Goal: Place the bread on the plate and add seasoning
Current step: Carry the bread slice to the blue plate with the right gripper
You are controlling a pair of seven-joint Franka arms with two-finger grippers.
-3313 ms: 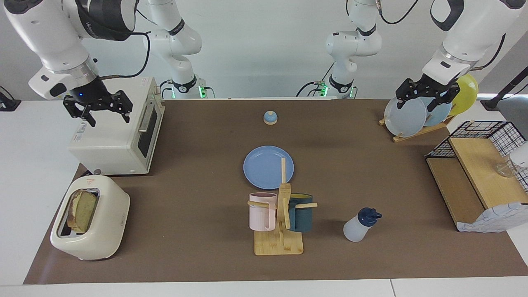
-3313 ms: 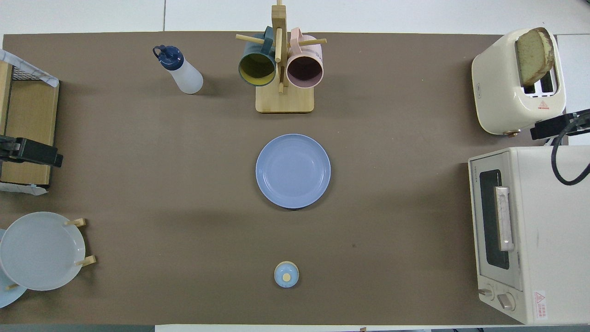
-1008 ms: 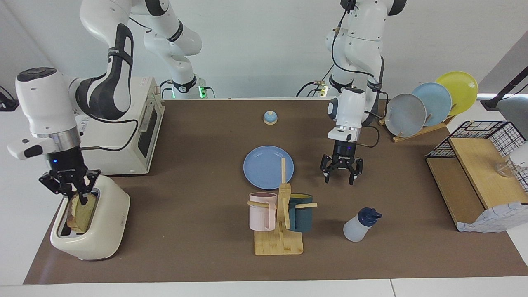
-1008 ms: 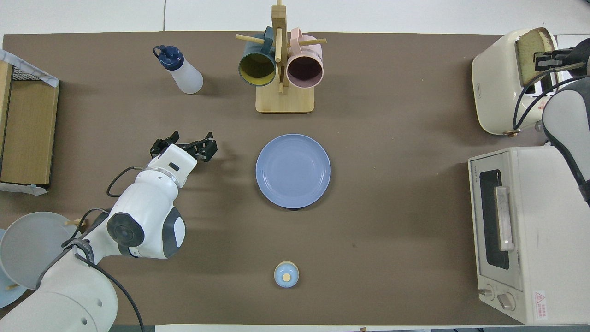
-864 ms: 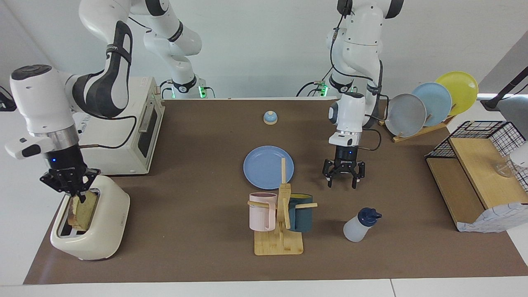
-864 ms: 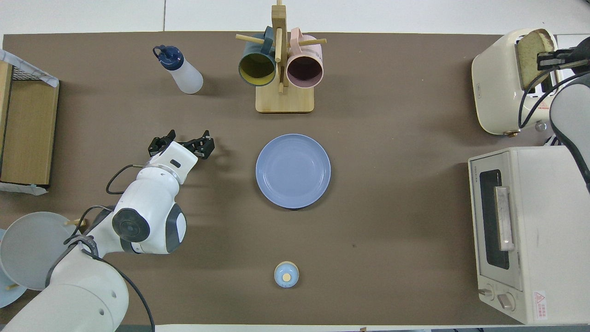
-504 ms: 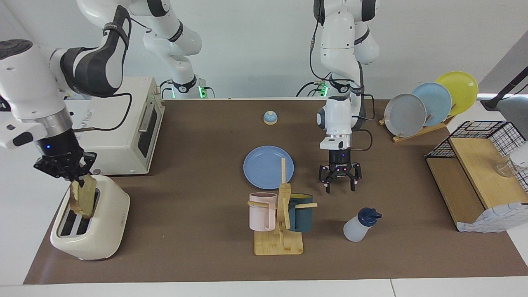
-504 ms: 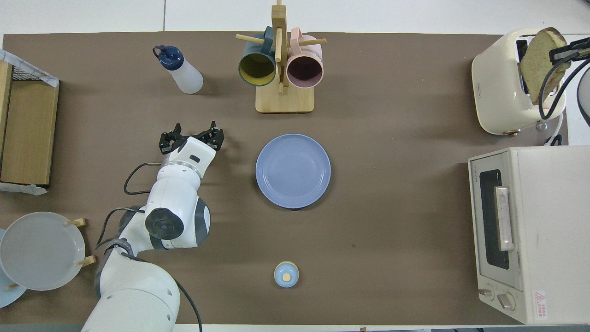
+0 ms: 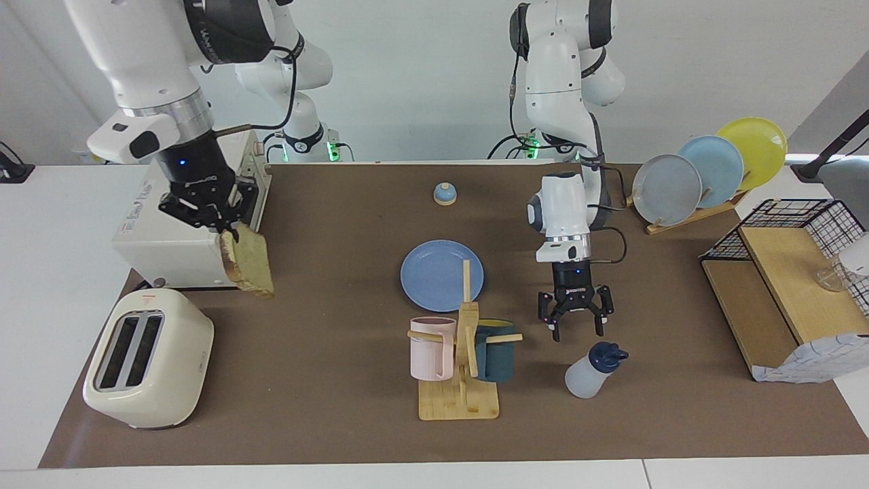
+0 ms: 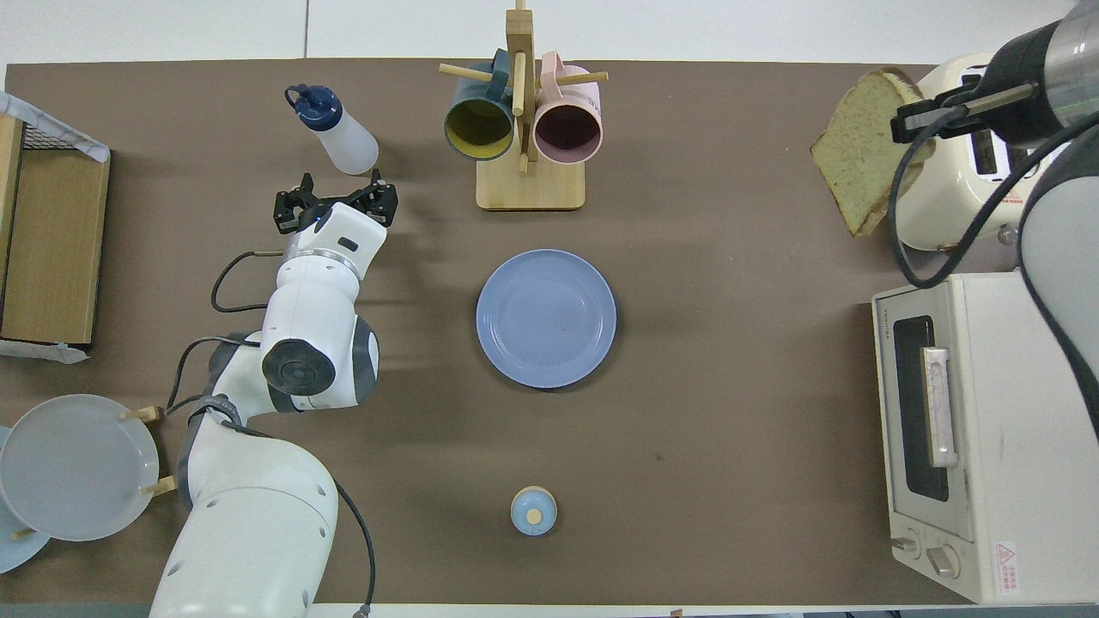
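The table (image 9: pixel 326 380) wore a matt brown covering. On it the mug stand (image 9: pixel 460 380) looked like pale bare wood, the toaster (image 9: pixel 146 367) a smooth cream shell with soft sheen, the seasoning (image 9: pixel 589 372) cloudy plastic, the bread (image 9: pixel 250 263) porous.

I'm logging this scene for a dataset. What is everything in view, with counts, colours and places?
bread: 1, tan, held in the air near the oven
plate: 1, blue, table centre
seasoning: 1, white with navy cap, beside the mug rack
mugs: 2, pink and teal, on the wooden rack
toaster: 1, cream, empty
oven: 1, white
bell: 1, blue
racked plates: 3, grey, blue, yellow
shelf: 1, wood and wire
right end effector: shut on bread
left end effector: open, over the table near the seasoning
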